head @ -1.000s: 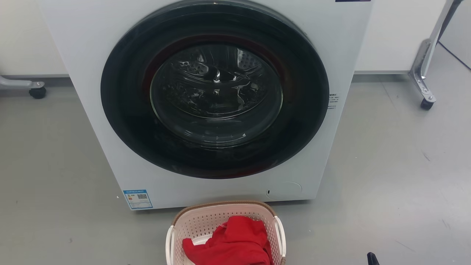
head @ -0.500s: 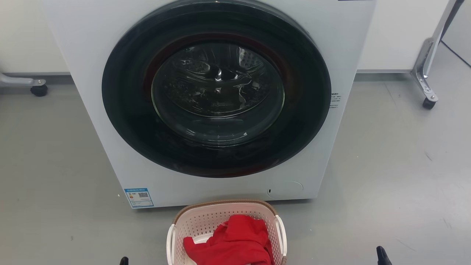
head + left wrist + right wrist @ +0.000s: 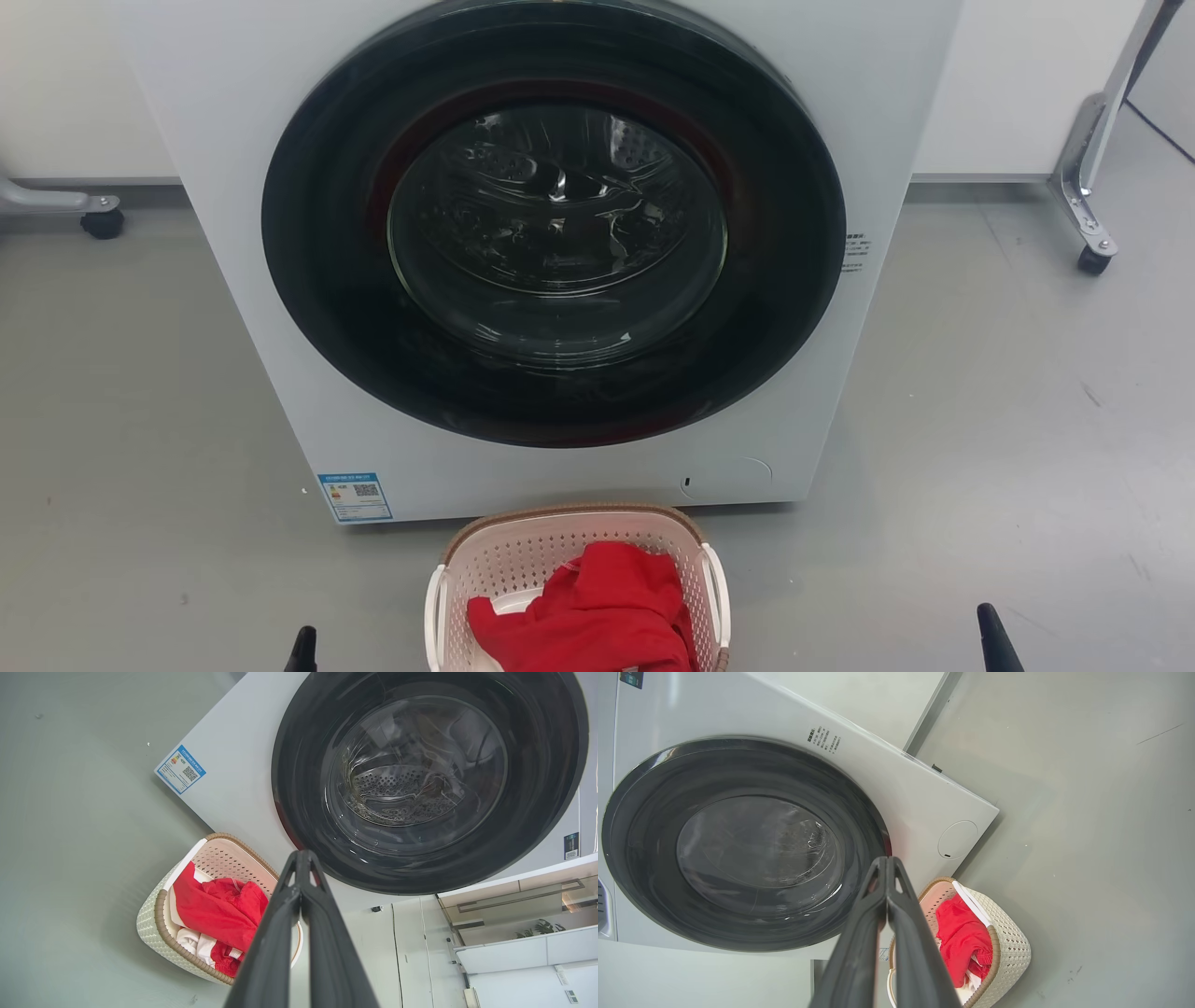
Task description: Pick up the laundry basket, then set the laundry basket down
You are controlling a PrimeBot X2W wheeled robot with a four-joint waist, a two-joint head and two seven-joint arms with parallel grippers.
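Observation:
The laundry basket point(image 3: 509, 560) stands on the grey floor just in front of the washing machine, cream-white with perforated walls, a brown rim and white side handles, holding red and white clothes. It also shows in the left wrist view as the laundry basket point(image 3: 154, 919) and in the right wrist view as the laundry basket point(image 3: 1011, 947). My left gripper point(image 3: 302, 646) peeks up at the bottom edge left of the basket, apart from it. My right gripper point(image 3: 991, 635) rises at the bottom right, well clear of it. Both are shut and hold nothing, seen in the left gripper point(image 3: 302, 858) and right gripper point(image 3: 886, 864) wrist views.
A white front-loading washing machine point(image 3: 233, 187) with a closed dark round door point(image 3: 555, 224) stands right behind the basket. Metal legs on castors stand at the far left point(image 3: 101, 222) and far right point(image 3: 1092, 257). Open grey floor point(image 3: 980, 420) lies on both sides.
Both gripper tips have risen further into the bottom of the head view, the right one shifting outward. The camera has drifted slightly; the basket stays put.

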